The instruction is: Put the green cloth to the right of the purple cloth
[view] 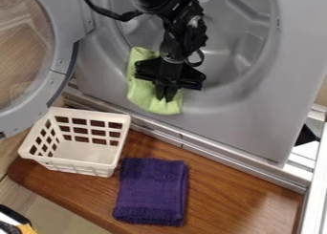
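The green cloth [142,92] drapes over the lower edge of the drum opening [252,68], its middle partly hidden by the end effector [167,98]; that is nearly shut, but I cannot tell whether it grips the cloth. The round door [62,66] is cut off at left, as is a black, white and yellow object [24,228] in the lower corner. Below, the brown wooden table [230,195] carries a white basket [96,169] beside a folded purple cloth [150,192].
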